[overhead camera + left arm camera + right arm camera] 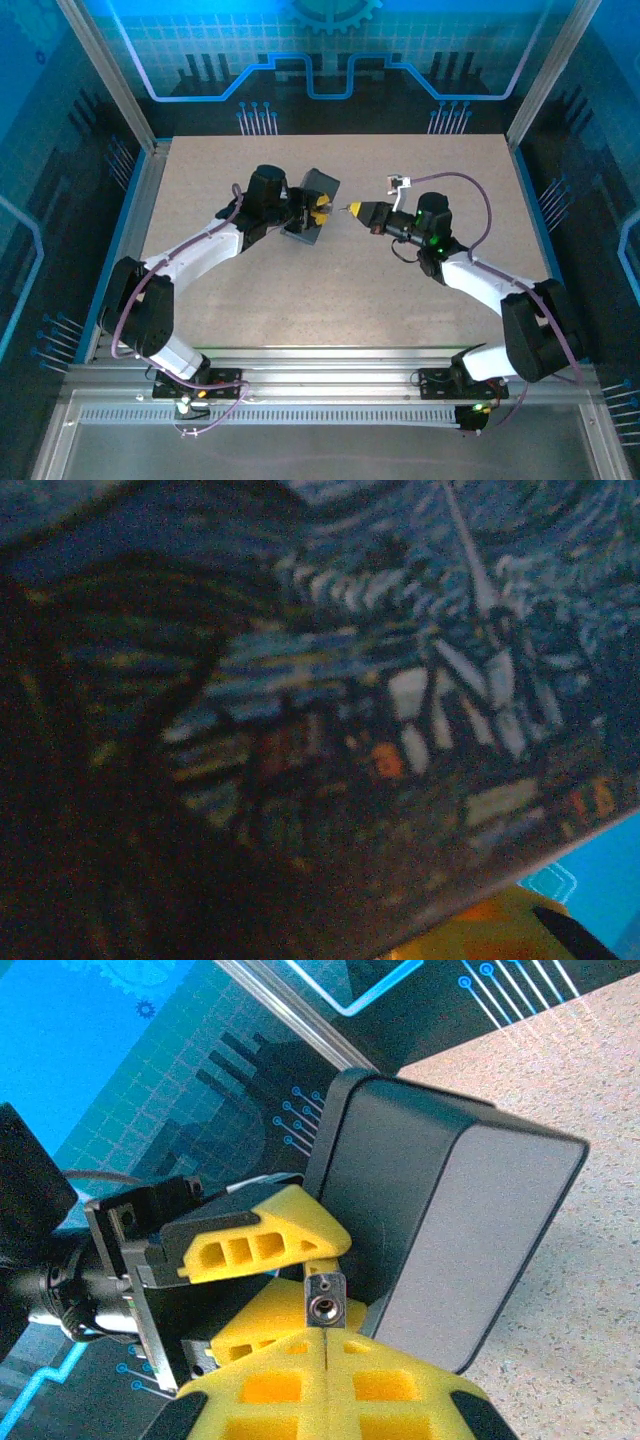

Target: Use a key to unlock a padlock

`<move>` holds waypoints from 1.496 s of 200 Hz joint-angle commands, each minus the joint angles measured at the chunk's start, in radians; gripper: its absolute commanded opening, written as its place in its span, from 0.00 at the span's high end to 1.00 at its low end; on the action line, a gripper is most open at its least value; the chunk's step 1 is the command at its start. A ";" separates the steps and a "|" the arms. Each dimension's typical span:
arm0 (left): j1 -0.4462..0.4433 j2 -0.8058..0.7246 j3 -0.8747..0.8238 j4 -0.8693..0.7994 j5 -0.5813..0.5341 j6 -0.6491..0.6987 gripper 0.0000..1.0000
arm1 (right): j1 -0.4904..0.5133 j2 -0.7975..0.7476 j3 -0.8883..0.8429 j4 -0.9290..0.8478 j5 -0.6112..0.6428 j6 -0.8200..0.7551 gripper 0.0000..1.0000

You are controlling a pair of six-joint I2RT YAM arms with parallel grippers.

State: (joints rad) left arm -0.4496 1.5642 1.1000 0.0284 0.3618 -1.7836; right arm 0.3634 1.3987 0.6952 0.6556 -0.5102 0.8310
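Over the bench (300, 300) mid, nearer its far edge, L fingers (255, 1245) part-closed, pinching the padlock (325, 1305) w/ dark tin box (450, 1210) tilted just behind, & R fingers (270, 1390) shut tight, tips holding the key just short of padlock's keyhole end.

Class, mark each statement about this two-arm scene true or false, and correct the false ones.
1. The right end effector has its fingers shut together. True.
2. The dark box lies far from both arms. False: it is right at the left end effector.
3. A small silvery padlock sits just beyond the right end effector's tips. True.
4. The two end effectors point away from each other. False: they face each other, tips close.
5. The table is speckled beige. True.
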 commanded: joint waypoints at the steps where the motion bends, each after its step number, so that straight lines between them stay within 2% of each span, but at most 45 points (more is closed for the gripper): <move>1: 0.009 0.002 -0.003 0.119 0.061 -0.032 0.92 | 0.027 0.021 0.033 0.086 -0.022 -0.030 1.00; 147: 0.020 -0.023 -0.024 0.134 0.058 -0.053 0.92 | 0.039 0.035 0.016 0.161 0.071 0.015 1.00; 299: 0.020 -0.032 -0.065 0.209 0.031 -0.121 0.93 | 0.045 0.069 0.020 0.183 0.089 0.045 1.00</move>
State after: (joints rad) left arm -0.4381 1.5738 1.0401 0.1635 0.3973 -1.8881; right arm 0.3923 1.4620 0.7013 0.7799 -0.4442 0.8722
